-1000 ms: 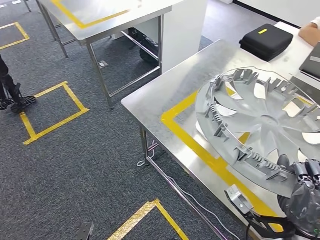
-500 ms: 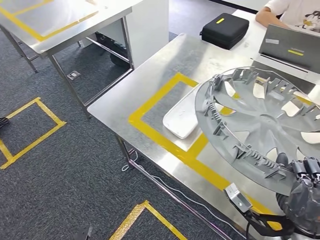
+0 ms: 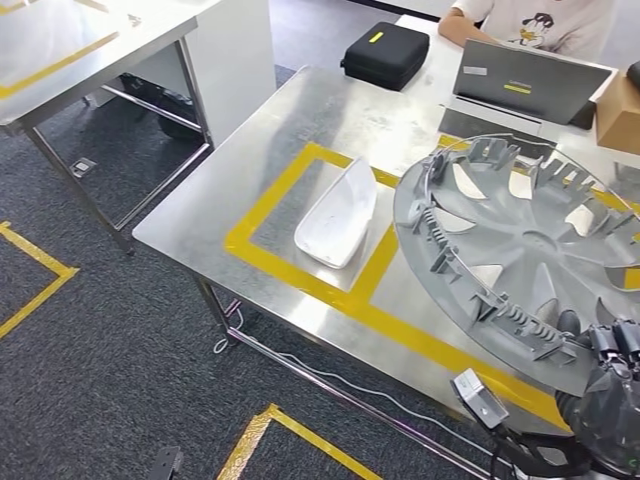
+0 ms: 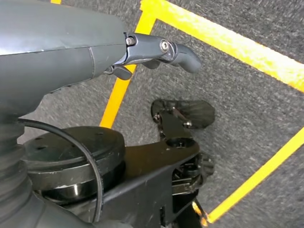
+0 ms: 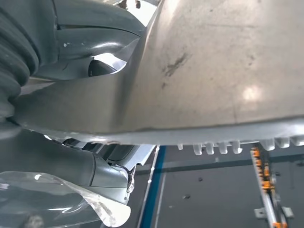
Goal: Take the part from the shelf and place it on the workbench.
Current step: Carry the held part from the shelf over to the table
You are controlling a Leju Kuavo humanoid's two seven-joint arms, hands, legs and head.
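Observation:
The part is a large grey wheel cover [image 3: 521, 250], ribbed inner side up, hanging over the right half of the steel workbench [image 3: 317, 110]. My right hand [image 3: 607, 385] grips its near rim at the bottom right of the head view. The right wrist view shows the cover's smooth grey face [image 5: 222, 66] close up against my right hand [image 5: 82, 52]. My left hand [image 4: 157, 50] hangs over the carpet with its fingers stretched out and nothing in them.
A white curved panel [image 3: 337, 215] lies inside the yellow taped square [image 3: 256, 215] on the workbench. Behind are a black case [image 3: 385, 52], a laptop [image 3: 528, 85] with a seated person [image 3: 528, 15], and a cardboard box [image 3: 619, 110]. A second steel table [image 3: 75, 50] stands at the left.
The whole view has swung, so the workbench has slid left and the white panel, laptop and person have come into sight. The wheel cover stays held in my right hand.

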